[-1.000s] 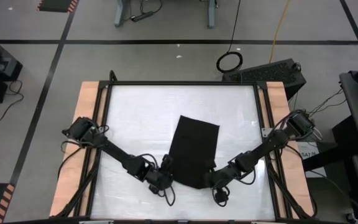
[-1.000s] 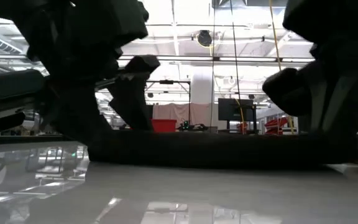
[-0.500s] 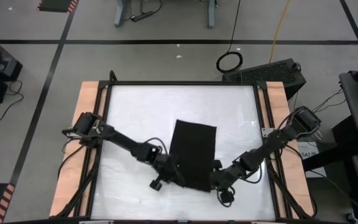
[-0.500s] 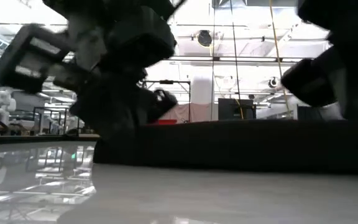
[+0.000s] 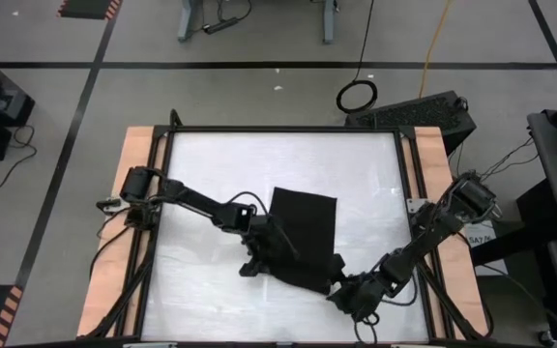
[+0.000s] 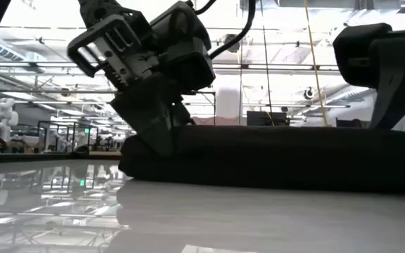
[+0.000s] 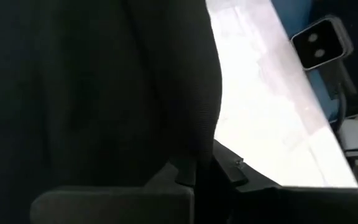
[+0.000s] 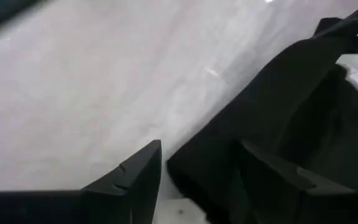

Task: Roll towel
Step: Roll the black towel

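The black towel (image 5: 306, 227) lies on the white tabletop (image 5: 220, 164), and its near end is bunched into a thick roll (image 6: 273, 158). My left gripper (image 5: 271, 259) is at the roll's left end, shut on the cloth (image 7: 104, 93). At the towel's near right corner my right gripper (image 5: 341, 288) stands open. Its two fingers (image 8: 138, 177) are on either side of the roll's right end (image 8: 197, 165). I cannot tell whether they touch it. My left gripper pinches a thin layer of the towel at the roll's left end (image 7: 199, 146) between its two fingers; the cloth hides the pads. The fingers slant down from the table's left. The towel lies on the table, its held end humped up (image 6: 153, 151).
A black frame (image 5: 283, 129) and wooden side strips (image 5: 135, 155) border the table. A black box (image 5: 424, 111) stands beyond the far right corner. Bare tabletop lies beyond the towel's far edge and to its left.
My left gripper has shut on the towel's near left edge, rolled its wrist and risen a little, over the cloth. My right gripper has opened, let go of the near right corner and moved only a little. The towel's near end has thickened into a roll.
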